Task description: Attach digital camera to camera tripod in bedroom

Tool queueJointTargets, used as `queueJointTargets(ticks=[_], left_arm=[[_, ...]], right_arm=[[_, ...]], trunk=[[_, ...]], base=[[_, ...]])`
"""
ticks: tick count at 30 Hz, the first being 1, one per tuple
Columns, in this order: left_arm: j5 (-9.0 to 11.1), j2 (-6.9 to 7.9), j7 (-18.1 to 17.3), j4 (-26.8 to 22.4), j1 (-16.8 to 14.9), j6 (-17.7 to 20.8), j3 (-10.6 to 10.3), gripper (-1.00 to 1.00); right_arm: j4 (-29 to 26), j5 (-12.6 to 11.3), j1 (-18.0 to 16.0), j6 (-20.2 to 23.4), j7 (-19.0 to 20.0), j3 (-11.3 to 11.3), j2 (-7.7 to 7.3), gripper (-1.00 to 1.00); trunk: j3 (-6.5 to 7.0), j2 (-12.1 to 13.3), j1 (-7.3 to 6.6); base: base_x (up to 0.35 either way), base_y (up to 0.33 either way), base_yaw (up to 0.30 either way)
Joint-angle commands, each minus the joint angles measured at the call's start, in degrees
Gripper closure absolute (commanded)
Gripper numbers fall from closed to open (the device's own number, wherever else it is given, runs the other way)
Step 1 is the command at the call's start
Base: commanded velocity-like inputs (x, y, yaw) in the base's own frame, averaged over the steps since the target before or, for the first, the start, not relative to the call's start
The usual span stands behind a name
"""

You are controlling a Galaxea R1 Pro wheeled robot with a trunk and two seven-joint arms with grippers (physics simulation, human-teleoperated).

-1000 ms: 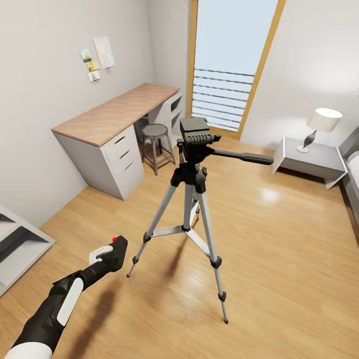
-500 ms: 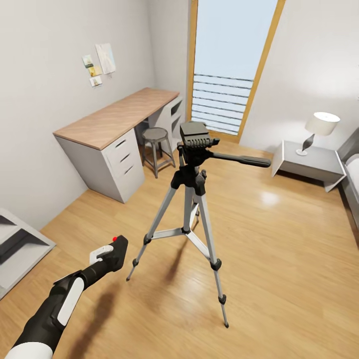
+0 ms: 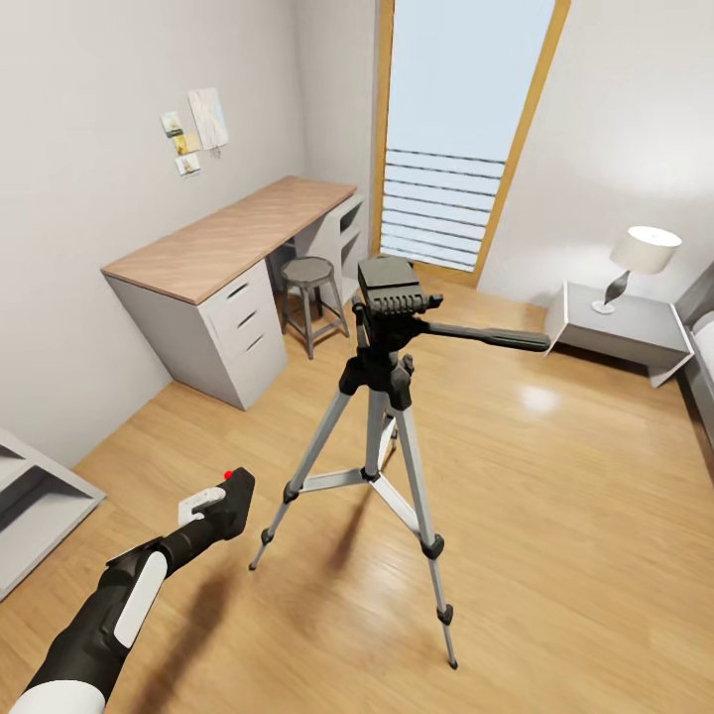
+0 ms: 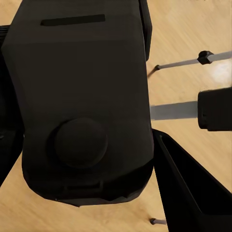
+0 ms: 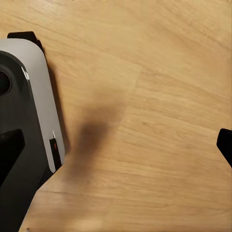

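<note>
left tool (image 3: 220,509): low at the left of the head view, clamped on the digital camera (image 3: 226,503); black fingers (image 4: 191,186) flank the camera body in the left wrist view
digital camera: black, held above the floor (image 3: 555,466), red button (image 3: 228,475) on top; in the left wrist view its dark body (image 4: 82,101) with a round boss takes up most of the picture
camera tripod (image 3: 382,397): standing upright mid-floor, three silver legs spread, feet on the wood; black head (image 3: 387,283) with flat plate on top, bare; pan handle (image 3: 486,338) sticks out toward the nightstand side
camera vs tripod: apart; camera sits lower than the head plate, near the tripod's nearest left foot (image 3: 256,565)
left wrist view extras: silver leg sections (image 4: 174,110) and a black joint (image 4: 205,57) past the camera
right tool: fingers apart; in the right wrist view a grey-and-black robot part (image 5: 26,135) over bare wood floor, one dark tip (image 5: 225,145) at each side edge of the picture
room: desk (image 3: 228,238) with drawers along the left wall, stool (image 3: 307,293) beside it, tall window (image 3: 461,129) behind the tripod, nightstand (image 3: 620,322) with lamp (image 3: 640,253), grey shelf (image 3: 35,496) at the left edge, small pictures (image 3: 193,129) on the wall
</note>
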Motion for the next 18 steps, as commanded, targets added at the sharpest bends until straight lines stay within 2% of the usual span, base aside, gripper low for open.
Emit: queueJointTargets(ticks=[1, 8, 13, 17, 18], left_arm=[[0.2, -0.02, -0.3, -0.1, 0.0, 0.4, 0.1, 1.00], [0.2, -0.01, -0.2, -0.1, 0.0, 0.4, 0.1, 1.00], [0.2, 0.05, -0.3, -0.1, 0.0, 0.4, 0.1, 1.00], [0.2, 0.05, -0.2, -0.1, 0.0, 0.4, 0.1, 1.00], [0.2, 0.01, -0.2, -0.1, 0.0, 0.4, 0.1, 1.00]], right_arm=[[0.0, -0.2, 0.0, -0.2, 0.0, -0.1, 0.01, -1.00], [0.0, -0.2, 0.0, -0.2, 0.0, 0.0, 0.01, -1.00], [0.0, -0.2, 0.0, -0.4, 0.1, 0.0, 0.01, -1.00], [-0.1, -0.2, 0.0, -0.9, 0.6, 0.0, -0.07, -1.00], [-4.5, -0.2, 0.0, -1.3, 1.0, 0.1, -0.51, -1.00]], trunk=[[-0.06, -0.1, 0.02], [-0.06, -0.1, 0.02], [-0.06, -0.1, 0.02], [-0.06, -0.1, 0.02], [-0.06, -0.1, 0.02]], base=[[0.018, 0.000, 0.000], [0.022, 0.000, 0.000], [0.186, 0.000, 0.000], [0.062, 0.000, 0.000], [0.011, 0.000, 0.000]])
